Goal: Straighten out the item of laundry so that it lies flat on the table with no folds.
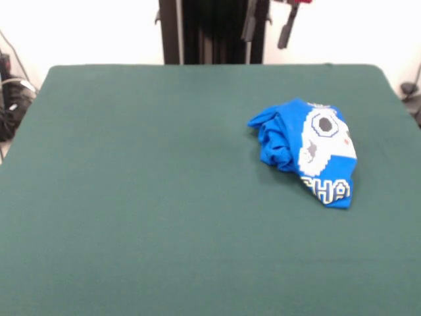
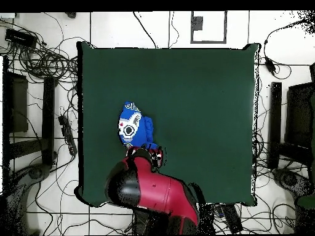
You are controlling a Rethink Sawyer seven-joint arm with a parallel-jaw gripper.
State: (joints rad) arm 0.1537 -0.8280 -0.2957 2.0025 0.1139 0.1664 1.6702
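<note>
In the front view the left and middle of the table (image 1: 131, 197) are bare dark green felt. We come to the shirt (image 1: 306, 148) only on the right side, a little beyond the middle of the table's depth. It lies bunched into a compact heap. Its left part is a wad of plain blue folds. Its right part is a smoother face carrying the white pixel graphic, and the yellowish-white block letters curl under at the near right corner.

At the top edge of this view, in front of the pedestal, we see the gripper's two dark fingers hanging from its red body. They hang well above the table.

From overhead the shirt (image 2: 133, 128) sits in the left half of the table (image 2: 203, 110). The red and black arm (image 2: 151, 187) reaches in from the bottom edge, and its head is just beside the shirt's lower right end. The gripper (image 2: 154, 153) is hidden under the arm's bulk, but the front view shows it open.

We judge the shirt to be light, soft and limp. It should slide readily on the felt and keep no shape once lifted. A pinch on the piled folds at the left would probably gather several layers at once. We would sooner take a single outer edge, such as the hem by the letters, and draw it outward.
</note>
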